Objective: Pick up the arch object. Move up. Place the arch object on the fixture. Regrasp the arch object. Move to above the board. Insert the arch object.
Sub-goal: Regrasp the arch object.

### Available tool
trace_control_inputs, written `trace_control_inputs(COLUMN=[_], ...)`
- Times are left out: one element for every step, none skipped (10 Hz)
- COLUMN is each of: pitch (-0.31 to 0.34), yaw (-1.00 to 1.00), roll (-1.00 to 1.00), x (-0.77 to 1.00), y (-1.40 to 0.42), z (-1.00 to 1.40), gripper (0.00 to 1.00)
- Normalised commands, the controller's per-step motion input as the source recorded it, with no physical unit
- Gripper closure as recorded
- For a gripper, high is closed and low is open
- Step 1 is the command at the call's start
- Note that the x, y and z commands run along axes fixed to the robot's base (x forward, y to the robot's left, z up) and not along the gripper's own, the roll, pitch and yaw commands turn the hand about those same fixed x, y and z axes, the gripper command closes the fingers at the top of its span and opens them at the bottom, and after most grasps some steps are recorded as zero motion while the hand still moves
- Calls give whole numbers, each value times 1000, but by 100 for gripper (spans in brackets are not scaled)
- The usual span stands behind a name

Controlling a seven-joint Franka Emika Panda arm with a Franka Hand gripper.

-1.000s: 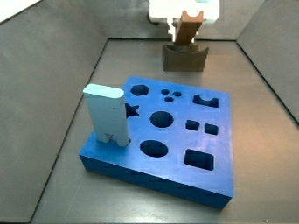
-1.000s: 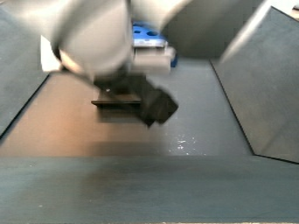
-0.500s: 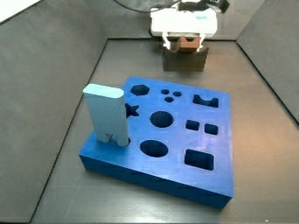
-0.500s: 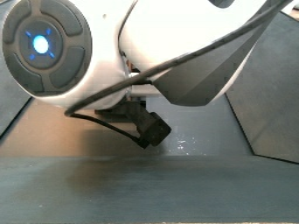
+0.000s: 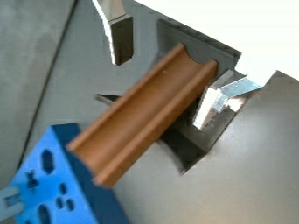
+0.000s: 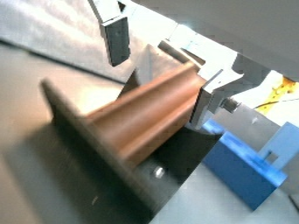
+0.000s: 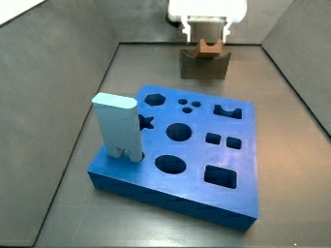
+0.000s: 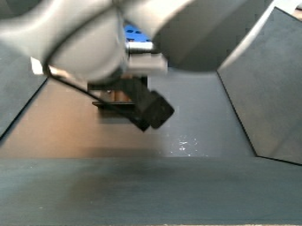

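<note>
The arch object (image 5: 146,109), an orange-brown grooved block, rests in the notch of the dark fixture (image 5: 195,150) and sticks out past it. In both wrist views my gripper (image 5: 162,87) straddles the block. It is open: one finger (image 5: 121,37) stands clear of the block and the other (image 5: 214,101) is close to its side. In a side view the arch object (image 7: 207,44) sits on the fixture (image 7: 203,66) at the back of the floor, with the gripper (image 7: 207,32) right above it. The blue board (image 7: 195,145) lies nearer the front.
A pale blue pillar (image 7: 116,124) stands upright on the board's left side. Grey walls close in the floor at the back and sides. The arm's bulk (image 8: 130,44) fills much of a side view. In a wrist view the board's corner (image 6: 247,164) lies just beyond the fixture (image 6: 87,144).
A second ago the arch object leaned above the fixture; now it sits straighter on it. The arm has risen a little while staying over the fixture.
</note>
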Motion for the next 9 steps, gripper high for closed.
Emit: trace_control_inputs(pitch=[25,32,38,63,62,54,45,42,41], yaw=[1,-2,-2,33,32,31,30,29,29], roll=[35,33,34,1000,1000,1000,1000,1000,1000], x=[-35,-34,-31,-10,-7,-25,-51,-54,-50], y=[6,5,5,-1000,-1000,-1000,-1000,-1000,-1000], z=[684,499,310,931,890,871,824,768,696], gripper=[0,0,0,0,0,0,0,0,0])
